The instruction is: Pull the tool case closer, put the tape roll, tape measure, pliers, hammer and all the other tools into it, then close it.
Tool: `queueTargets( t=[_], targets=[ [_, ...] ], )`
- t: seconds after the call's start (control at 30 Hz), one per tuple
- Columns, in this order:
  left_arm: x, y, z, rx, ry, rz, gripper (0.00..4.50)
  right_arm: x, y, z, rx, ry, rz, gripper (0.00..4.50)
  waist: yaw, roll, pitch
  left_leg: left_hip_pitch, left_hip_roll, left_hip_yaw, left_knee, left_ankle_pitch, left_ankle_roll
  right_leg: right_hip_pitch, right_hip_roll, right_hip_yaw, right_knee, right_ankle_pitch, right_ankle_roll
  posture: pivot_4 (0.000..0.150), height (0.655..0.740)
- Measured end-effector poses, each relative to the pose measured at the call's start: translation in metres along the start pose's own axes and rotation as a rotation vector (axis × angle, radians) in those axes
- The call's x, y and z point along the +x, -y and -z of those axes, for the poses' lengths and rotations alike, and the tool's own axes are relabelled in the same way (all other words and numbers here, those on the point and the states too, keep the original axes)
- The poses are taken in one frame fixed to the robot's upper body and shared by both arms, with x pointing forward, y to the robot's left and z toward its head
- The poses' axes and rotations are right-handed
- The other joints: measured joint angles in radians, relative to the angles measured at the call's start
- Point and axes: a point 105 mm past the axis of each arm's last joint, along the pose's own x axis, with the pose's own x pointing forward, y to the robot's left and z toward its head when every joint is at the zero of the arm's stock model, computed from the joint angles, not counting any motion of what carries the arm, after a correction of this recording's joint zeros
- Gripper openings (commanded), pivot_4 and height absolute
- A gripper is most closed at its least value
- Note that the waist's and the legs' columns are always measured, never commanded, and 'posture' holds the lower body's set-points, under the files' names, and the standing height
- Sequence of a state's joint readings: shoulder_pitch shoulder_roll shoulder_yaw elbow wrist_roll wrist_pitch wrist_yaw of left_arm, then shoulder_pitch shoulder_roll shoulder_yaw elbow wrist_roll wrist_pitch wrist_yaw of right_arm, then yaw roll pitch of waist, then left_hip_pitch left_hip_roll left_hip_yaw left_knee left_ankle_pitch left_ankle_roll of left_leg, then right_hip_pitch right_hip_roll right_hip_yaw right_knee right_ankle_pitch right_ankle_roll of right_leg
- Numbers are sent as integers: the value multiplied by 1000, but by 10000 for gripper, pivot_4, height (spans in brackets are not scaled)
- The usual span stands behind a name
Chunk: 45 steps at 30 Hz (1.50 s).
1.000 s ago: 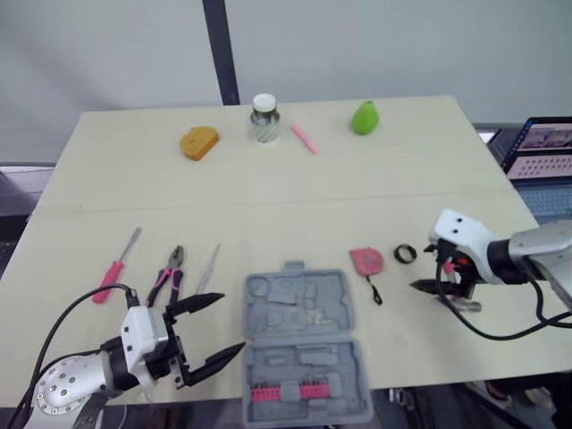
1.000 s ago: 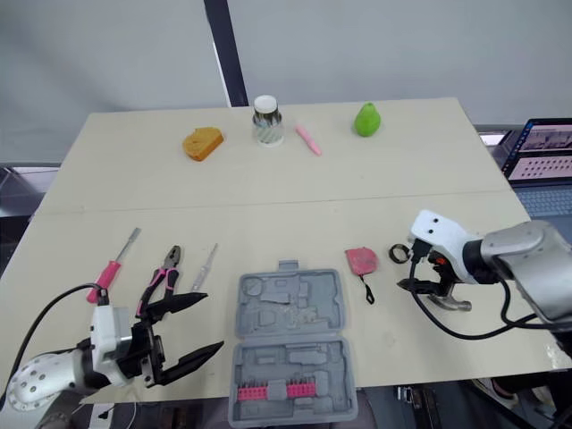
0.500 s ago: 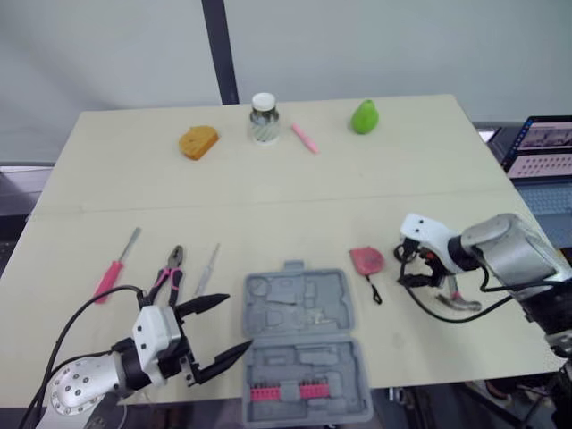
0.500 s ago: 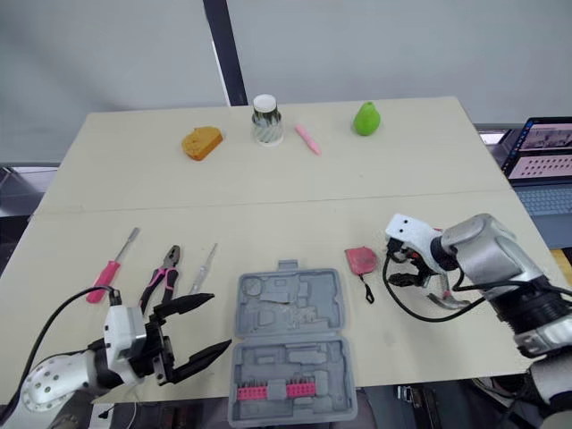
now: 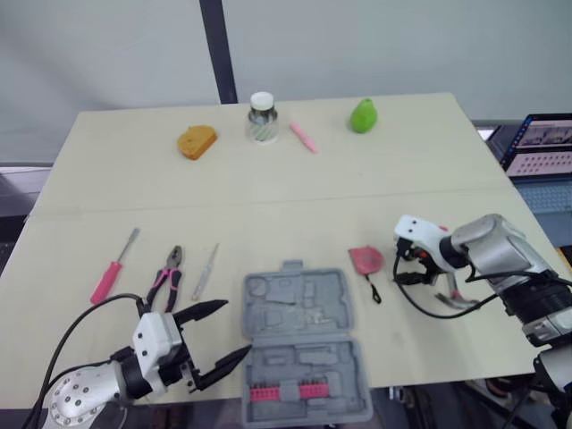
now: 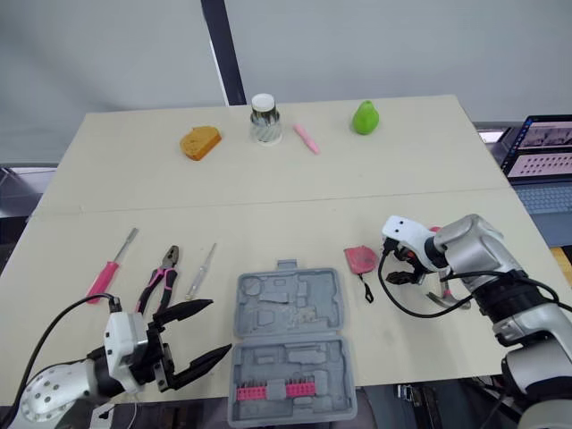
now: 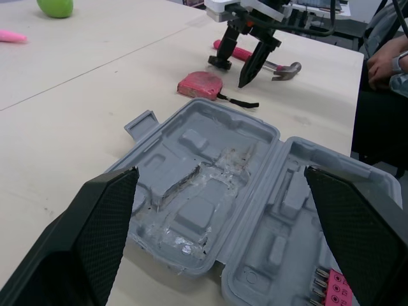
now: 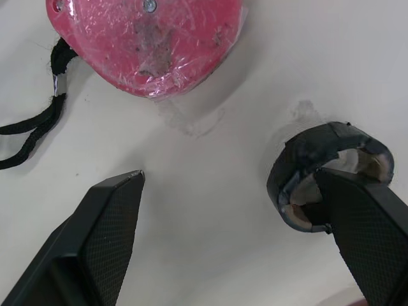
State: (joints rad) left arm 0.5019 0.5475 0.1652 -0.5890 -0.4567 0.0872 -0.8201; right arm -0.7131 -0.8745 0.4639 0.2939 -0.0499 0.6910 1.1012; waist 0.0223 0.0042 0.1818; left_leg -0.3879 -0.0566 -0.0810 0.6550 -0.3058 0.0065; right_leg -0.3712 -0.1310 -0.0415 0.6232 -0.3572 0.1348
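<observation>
Tabletop (image 5: pixel 357 188) — tape roll (image 8: pixel 307 152) at spread right fingers (image 8: pixel 373 237)

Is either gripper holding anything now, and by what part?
Nothing held. Left gripper open beside the tool case; right gripper open at the tape roll.

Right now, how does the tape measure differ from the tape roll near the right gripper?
The tape measure is a solid pink-red body; the tape roll is a black hollow ring. The tape measure trails a black cord; the tape roll has none. Both lie flat on the table, outside the open tool case.
</observation>
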Motion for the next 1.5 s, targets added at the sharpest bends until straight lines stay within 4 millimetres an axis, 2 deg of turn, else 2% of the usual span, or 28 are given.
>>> queueTargets(
  t=[0.1, 0.23, 0.27, 0.33, 0.37, 0.6, 0.7, 0.83, 0.93, 1.13, 1.27, 1.33, 1.5],
  targets=[
    [0, 0, 1, -3, -2, -3, 45000, 1, 1, -1, -5, 2, 3, 36273, 0, 0, 0, 0, 0, 1, 0, 0, 0, -1, 0, 1, 1, 0, 0, 1500, 7356],
    [-1, 0, 1, -4, -3, -10, 45000, 2, 1, -3, -9, 7, 2, 17423, 0, 0, 0, 0, 0, 3, 0, 0, 0, -2, 0, 3, 1, 0, 0, 1500, 7356],
    [-1, 0, 1, -5, -4, -10, 45000, 1, 1, -3, -9, 7, 3, 10917, 0, 0, 0, 0, 0, 3, 0, 0, 0, -2, 0, 3, 1, 0, 0, 1500, 7356],
    [-1, 0, 1, -6, -5, -11, 45000, 1, 1, -3, -8, 7, 3, 2139, 0, 0, 0, 0, 0, 3, 0, 0, 0, -2, 0, 3, 1, 0, 0, 1500, 7356],
    [-1, 0, 1, -7, -5, -11, 45000, 1, 1, -3, -9, 7, 3, 332, 0, 0, 0, 0, 0, 3, 0, 0, 0, -2, 0, 3, 1, 0, 0, 1500, 7356],
    [-1, 0, 0, -18, 9, -13, 45000, 1, 0, -4, -12, 12, 2, 332, 0, 0, 0, 0, 0, 4, -1, 0, 0, -3, 0, 4, 2, 0, 0, 1500, 7356],
    [-4, -2, -5, -34, 37, -24, 45000, -10, -6, -8, -28, 30, -15, 332, 2, 0, 0, -1, 1, 5, -1, 0, 0, -4, 0, 5, 2, 0, 0, 1500, 7356],
    [-14, -9, -12, -48, 59, -59, 45000, -44, -25, -38, -71, 137, -53, 332, 0, 0, 0, -1, 2, 5, -1, 0, 0, -4, 1, 5, 2, 0, 0, 1500, 7356],
    [-27, -16, -8, -59, 41, -102, 45000, -59, -56, -61, -113, 219, -132, 332, 0, 0, 0, 0, 4, 6, -2, -1, -1, -4, 2, 5, 1, 0, 0, 1500, 7356],
    [-60, -29, 7, -77, -18, -178, 45000, -56, -116, -102, -135, 355, -293, 332, 1, -1, 0, 0, 3, 6, -2, -1, -1, -5, 1, 6, 1, 0, 0, 1500, 7356],
    [-71, -32, 13, -83, -37, -202, 45000, -43, -140, -134, -143, 430, -327, 332, -2, -4, -1, 0, 4, 5, -2, -1, -1, -5, 0, 6, 1, 0, 0, 1500, 7356],
    [-72, -31, 12, -81, -35, -196, 45000, -34, -153, -142, -155, 433, -353, 332, 0, -4, -1, 0, 3, 5, -2, -1, -1, -5, 0, 6, 1, 0, 0, 1500, 7356],
    [-74, -29, 12, -88, -35, -201, 45000, -18, -167, -170, -149, 473, -363, 332, -12, -4, -2, 1, 3, 5, -3, -1, -1, -6, 0, 7, 3, 0, -1, 1500, 7356]
  ],
)
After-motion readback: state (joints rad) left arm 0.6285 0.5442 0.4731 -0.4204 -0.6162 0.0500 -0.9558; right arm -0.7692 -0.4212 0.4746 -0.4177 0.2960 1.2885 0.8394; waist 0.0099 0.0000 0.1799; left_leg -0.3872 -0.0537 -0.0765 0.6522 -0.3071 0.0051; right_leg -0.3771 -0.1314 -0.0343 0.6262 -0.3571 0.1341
